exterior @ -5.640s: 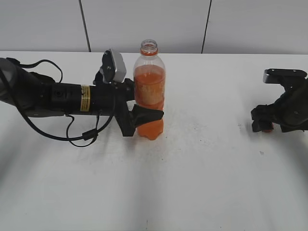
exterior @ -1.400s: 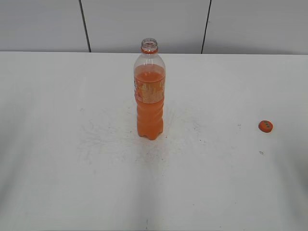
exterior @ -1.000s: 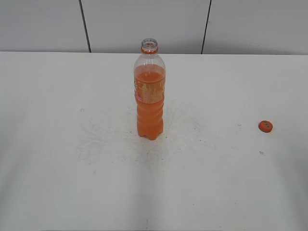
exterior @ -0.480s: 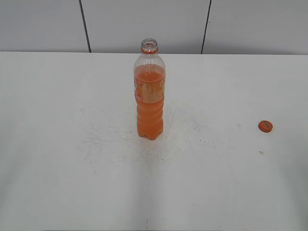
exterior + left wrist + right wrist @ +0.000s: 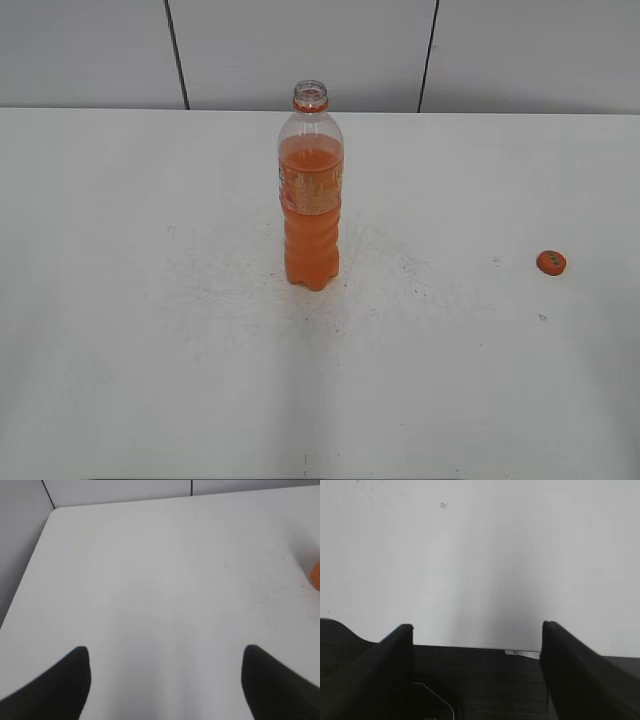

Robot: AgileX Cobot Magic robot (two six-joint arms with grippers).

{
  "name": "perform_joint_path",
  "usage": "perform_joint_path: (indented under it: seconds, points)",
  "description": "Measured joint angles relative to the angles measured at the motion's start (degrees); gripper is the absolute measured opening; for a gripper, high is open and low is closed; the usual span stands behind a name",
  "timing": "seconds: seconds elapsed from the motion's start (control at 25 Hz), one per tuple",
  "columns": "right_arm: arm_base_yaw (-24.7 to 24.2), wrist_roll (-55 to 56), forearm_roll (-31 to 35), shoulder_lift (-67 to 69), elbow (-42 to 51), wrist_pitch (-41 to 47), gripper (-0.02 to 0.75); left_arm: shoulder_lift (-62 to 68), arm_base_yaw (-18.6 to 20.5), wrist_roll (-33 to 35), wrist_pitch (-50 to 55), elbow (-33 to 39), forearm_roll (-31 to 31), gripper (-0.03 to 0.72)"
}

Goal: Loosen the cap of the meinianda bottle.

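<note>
Since the cap (image 5: 551, 262) lies off near the worktop's (image 5: 120, 380) right edge, well apart from the upright, open-mouthed meinianda bottle (image 5: 311, 190) at centre, the right claw (image 5: 477, 675) seems nearer it; both it and the left claw (image 5: 165, 680) hang spread, empty.

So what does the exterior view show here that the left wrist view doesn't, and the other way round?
Only the exterior view shows the whole bottle, upright and uncapped at mid-table, and the cap lying well off to its right; no arm appears in it. Only the left wrist view shows the left claw, its two dark fingers spread wide over bare surface with nothing between them, plus the table's left edge. Both share the white table. An orange sliver at the wrist view's right border is probably the bottle, but too little shows to be sure.
</note>
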Motion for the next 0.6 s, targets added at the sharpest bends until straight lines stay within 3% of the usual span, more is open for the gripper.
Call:
perform_joint_path:
  seconds: [0.6]
  points:
    - [0.0,0.0,-0.08,-22.3,0.18,0.35,0.588,-6.01,0.0,0.05,0.28,0.1,0.0,0.562]
